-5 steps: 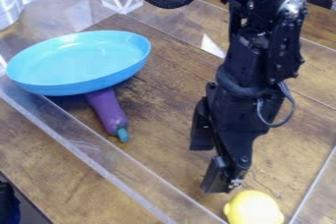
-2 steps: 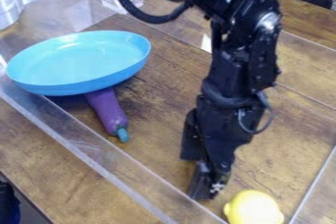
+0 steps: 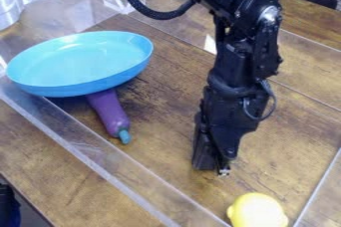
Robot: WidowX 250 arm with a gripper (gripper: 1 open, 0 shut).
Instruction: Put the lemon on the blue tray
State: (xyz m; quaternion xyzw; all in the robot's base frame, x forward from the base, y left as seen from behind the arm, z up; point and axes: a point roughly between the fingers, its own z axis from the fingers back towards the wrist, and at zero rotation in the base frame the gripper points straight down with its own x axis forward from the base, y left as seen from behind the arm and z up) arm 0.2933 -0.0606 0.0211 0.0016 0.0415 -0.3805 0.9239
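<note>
The lemon (image 3: 257, 211) is a small bright-yellow oval lying on the wooden table at the bottom edge of the camera view. My gripper (image 3: 213, 166) points down just above and to the left of it, with its dark fingers close together over the table. Nothing shows between them. A narrow strip of wood separates the lemon from the fingertips. The blue tray (image 3: 80, 60), a wide round light-blue dish, rests empty at the upper left, far from the gripper.
A purple eggplant (image 3: 110, 112) with a teal stem lies against the tray's near rim. A transparent plastic wall (image 3: 80, 146) runs diagonally along the table's left front side. Bare wood lies between the eggplant and my arm.
The jaws have closed. My gripper has shifted a little left and away from the lemon. The lemon, tray and eggplant have stayed put.
</note>
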